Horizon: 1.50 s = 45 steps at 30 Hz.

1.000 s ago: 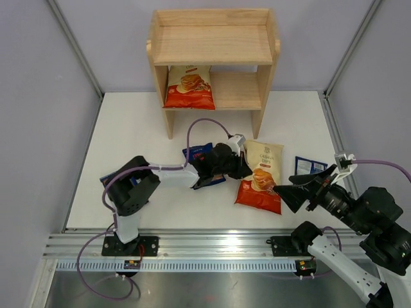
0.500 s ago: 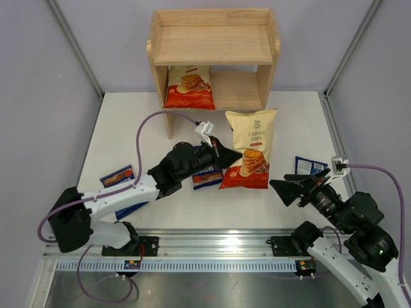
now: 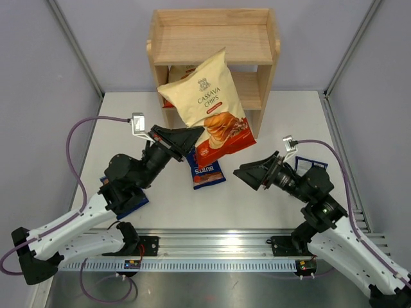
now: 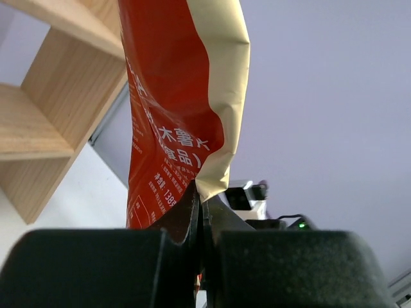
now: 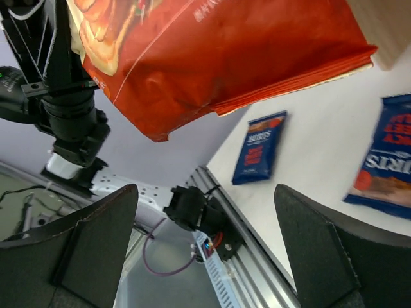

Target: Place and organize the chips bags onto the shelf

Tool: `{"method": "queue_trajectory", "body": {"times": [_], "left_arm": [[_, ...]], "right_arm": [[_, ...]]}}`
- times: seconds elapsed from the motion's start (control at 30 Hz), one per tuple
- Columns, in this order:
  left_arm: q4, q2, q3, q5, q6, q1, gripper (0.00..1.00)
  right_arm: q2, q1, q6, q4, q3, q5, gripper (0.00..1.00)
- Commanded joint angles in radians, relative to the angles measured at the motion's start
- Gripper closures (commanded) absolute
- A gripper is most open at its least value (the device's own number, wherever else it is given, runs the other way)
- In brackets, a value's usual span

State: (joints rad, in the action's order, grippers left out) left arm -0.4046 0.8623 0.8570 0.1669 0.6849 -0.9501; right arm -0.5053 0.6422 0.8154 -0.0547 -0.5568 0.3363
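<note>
White table inside a lilac-grey enclosure

The white table (image 3: 128, 122) fills the middle of the overhead view, matt and flat, with lilac-grey wall panels (image 3: 38, 90) on its left, right and far sides. A bare aluminium strut (image 3: 76, 46) slants up the far-left corner where two panels meet, and another stands at the far right. A slotted aluminium rail (image 3: 218, 242) runs along the table's near edge. Below it lies a brushed metal sheet (image 3: 212, 289) with a dull sheen.
</note>
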Motion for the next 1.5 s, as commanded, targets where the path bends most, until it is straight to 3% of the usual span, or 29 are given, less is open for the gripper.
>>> {"method": "queue_trajectory", "body": {"times": [0.0, 0.33, 0.63, 0.73, 0.83, 1.0, 1.07, 1.17, 1.23, 1.27, 1.3, 1.33, 1.37, 1.4, 1.47], "left_arm": [[-0.154, -0.060, 0.005, 0.077, -0.013, -0.004, 1.00], [-0.227, -0.131, 0.008, 0.040, 0.113, -0.004, 1.00], [-0.336, -0.128, -0.075, 0.025, 0.286, -0.004, 1.00], [-0.321, -0.129, -0.099, 0.045, 0.318, -0.004, 1.00], [-0.287, -0.129, -0.113, 0.056, 0.349, -0.004, 1.00], [-0.260, -0.124, -0.130, 0.054, 0.366, -0.001, 1.00], [-0.241, -0.121, -0.133, 0.052, 0.358, -0.003, 1.00], [-0.188, -0.121, -0.141, 0.069, 0.340, 0.011, 1.00], [-0.140, -0.126, -0.148, 0.074, 0.331, 0.046, 1.00], [-0.129, -0.126, -0.157, 0.069, 0.328, 0.060, 0.96], [-0.116, -0.131, -0.162, 0.065, 0.329, 0.077, 0.84], [-0.084, -0.135, -0.165, 0.062, 0.326, 0.111, 0.79], [-0.064, -0.144, -0.171, 0.059, 0.323, 0.126, 0.74], [-0.053, -0.147, -0.174, 0.053, 0.315, 0.140, 0.59], [0.002, -0.155, -0.171, 0.040, 0.294, 0.183, 0.45]], "right_arm": [[-0.117, -0.001, 0.100, -0.451, 0.015, 0.119, 0.06], [-0.403, 0.027, 0.197, -0.988, -0.008, 0.147, 0.06], [-0.538, 0.082, 0.189, -1.209, -0.084, 0.090, 0.11], [-0.526, 0.086, 0.163, -1.208, -0.097, 0.050, 0.15], [-0.515, 0.086, 0.148, -1.179, -0.100, -0.006, 0.30], [-0.503, 0.085, 0.153, -1.130, -0.104, -0.063, 0.44], [-0.495, 0.086, 0.151, -1.108, -0.095, -0.101, 0.44], [-0.464, 0.086, 0.136, -1.028, -0.091, -0.138, 0.49], [-0.437, 0.086, 0.114, -0.941, -0.089, -0.155, 0.59], [-0.418, 0.086, 0.104, -0.885, -0.088, -0.157, 0.64], [-0.411, 0.086, 0.090, -0.857, -0.086, -0.160, 0.69], [-0.400, 0.086, 0.082, -0.835, -0.075, -0.161, 0.75], [-0.382, 0.086, 0.079, -0.792, -0.068, -0.177, 0.77], [-0.371, 0.085, 0.080, -0.780, -0.057, -0.184, 0.80], [-0.354, 0.086, 0.085, -0.768, -0.020, -0.215, 0.83]]}}
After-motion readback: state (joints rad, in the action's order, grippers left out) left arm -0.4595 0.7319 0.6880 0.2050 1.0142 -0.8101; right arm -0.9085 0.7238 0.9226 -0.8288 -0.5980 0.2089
